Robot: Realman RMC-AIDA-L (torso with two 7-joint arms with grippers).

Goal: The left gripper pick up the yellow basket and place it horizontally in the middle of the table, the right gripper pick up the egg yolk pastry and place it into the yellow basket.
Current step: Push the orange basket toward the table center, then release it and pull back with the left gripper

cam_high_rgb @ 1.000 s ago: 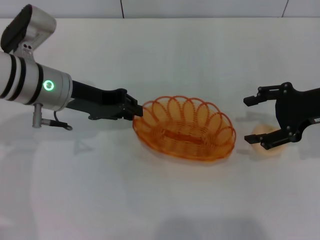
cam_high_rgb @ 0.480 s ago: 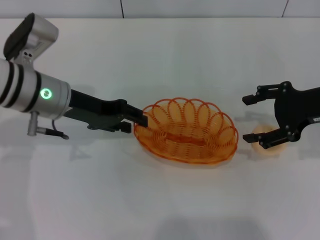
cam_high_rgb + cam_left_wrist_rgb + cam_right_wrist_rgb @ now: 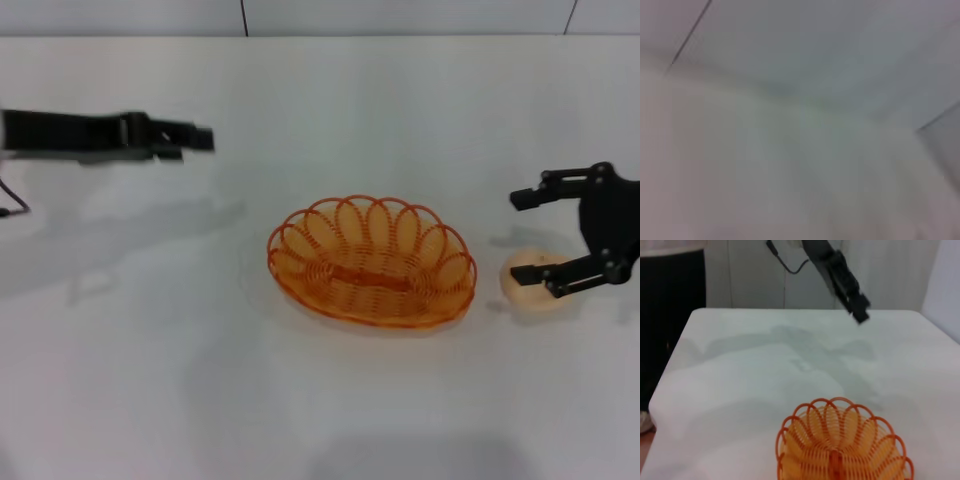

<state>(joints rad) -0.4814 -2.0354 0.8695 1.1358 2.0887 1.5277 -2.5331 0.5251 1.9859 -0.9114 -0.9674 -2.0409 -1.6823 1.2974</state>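
Head view: the oval orange-yellow looped-wire basket (image 3: 371,262) sits lengthwise mid-table (image 3: 320,400), so step one looks done. The left tool (image 3: 195,139) hangs well clear, empty; its fingers are opening. The right tool (image 3: 533,240) is spread wide, only its lower finger over the small cream domed pastry (image 3: 531,283), not yet gripped.

Left wrist: only blur.

Right wrist: basket empty; pastry transfer remains.
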